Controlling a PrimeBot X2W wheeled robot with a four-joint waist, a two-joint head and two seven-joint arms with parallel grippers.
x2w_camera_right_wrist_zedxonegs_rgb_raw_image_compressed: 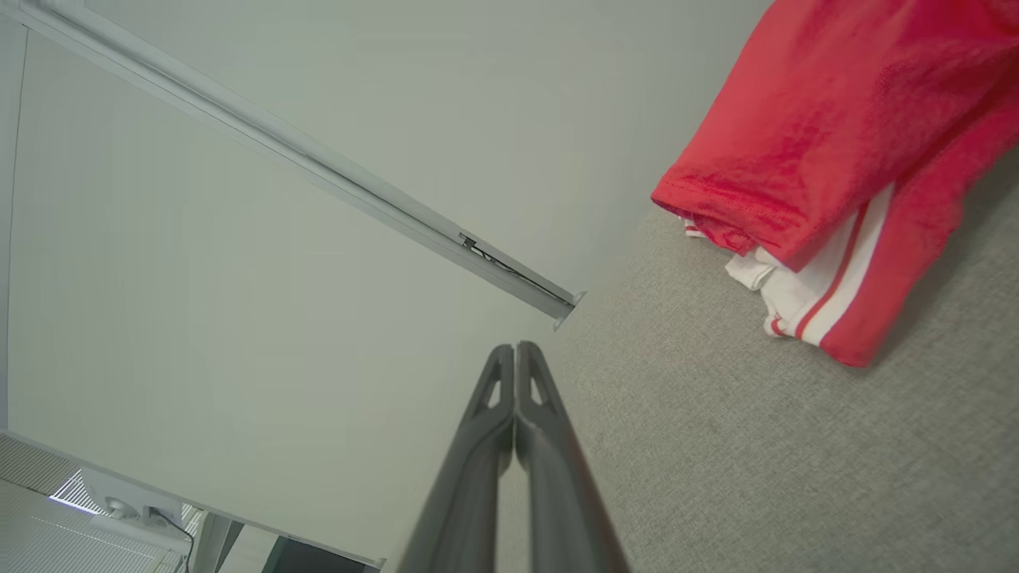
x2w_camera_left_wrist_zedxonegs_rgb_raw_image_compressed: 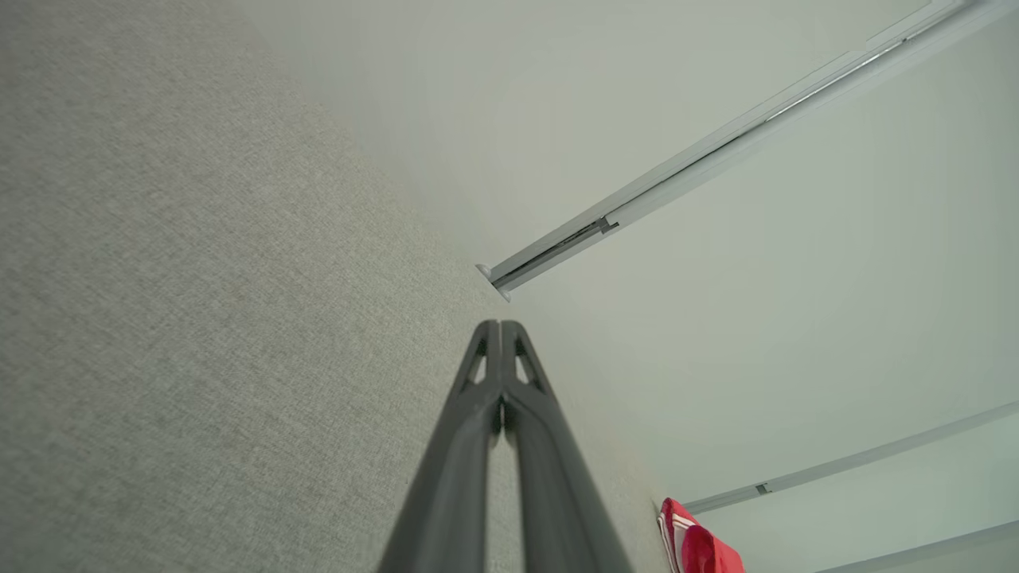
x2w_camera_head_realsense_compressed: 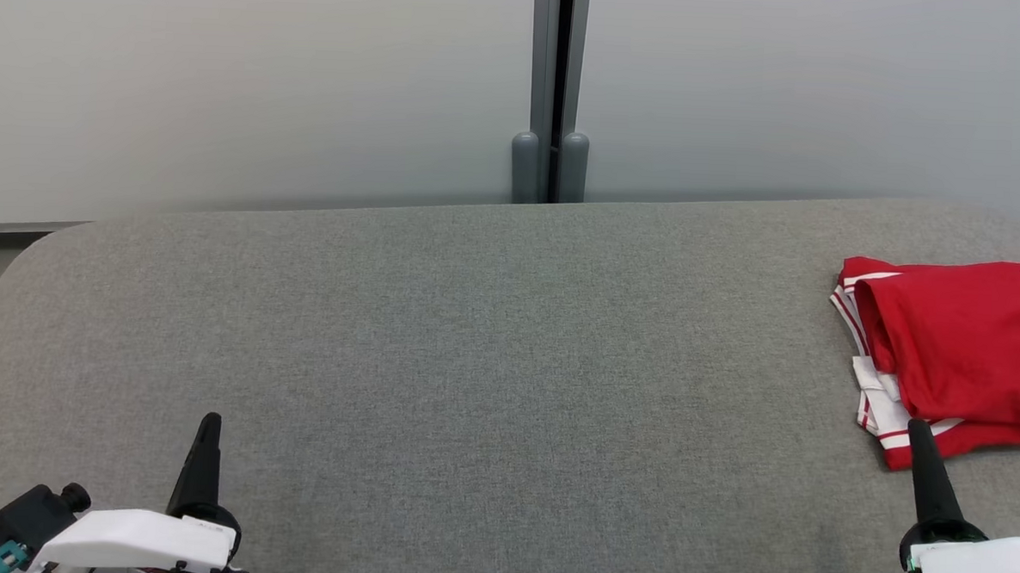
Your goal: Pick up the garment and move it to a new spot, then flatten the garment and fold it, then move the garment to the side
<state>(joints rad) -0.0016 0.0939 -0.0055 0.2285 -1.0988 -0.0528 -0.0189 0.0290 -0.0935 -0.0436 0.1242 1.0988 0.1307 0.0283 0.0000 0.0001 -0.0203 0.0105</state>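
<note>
The grey cloth-covered surface (x2w_camera_head_realsense_compressed: 473,337) is taking up the lower two thirds of the head view, with pale wall panels (x2w_camera_head_realsense_compressed: 252,86) running behind it and a grey post (x2w_camera_head_realsense_compressed: 550,163) standing at the seam in the upper middle.

The garment (x2w_camera_head_realsense_compressed: 955,340), a red jersey with white trim and a dark numeral, is lying folded at the right edge of the head view, partly cut off by the frame. Its layers are stacking loosely, with white-striped edges peeking out at its lower left. It is looking light, soft and limp, probably a smooth knit that will be sliding over itself, so a pinch on one layer alone is likely going to pull the fold apart. The safer hold, to my eye, is the thick rolled fold along its left side, where several layers are bunching together. Nothing here is serving as a container; the garment is resting straight on the cloth surface.

The right gripper (x2w_camera_head_realsense_compressed: 917,427) is sitting at the lower right, fingers pressed together and holding nothing. Its tip is pointing at the garment's near corner, and the right wrist view is showing a gap of bare surface between them. The left gripper (x2w_camera_head_realsense_compressed: 210,420) is waiting at the lower left, likewise closed and empty, well apart from the garment.
</note>
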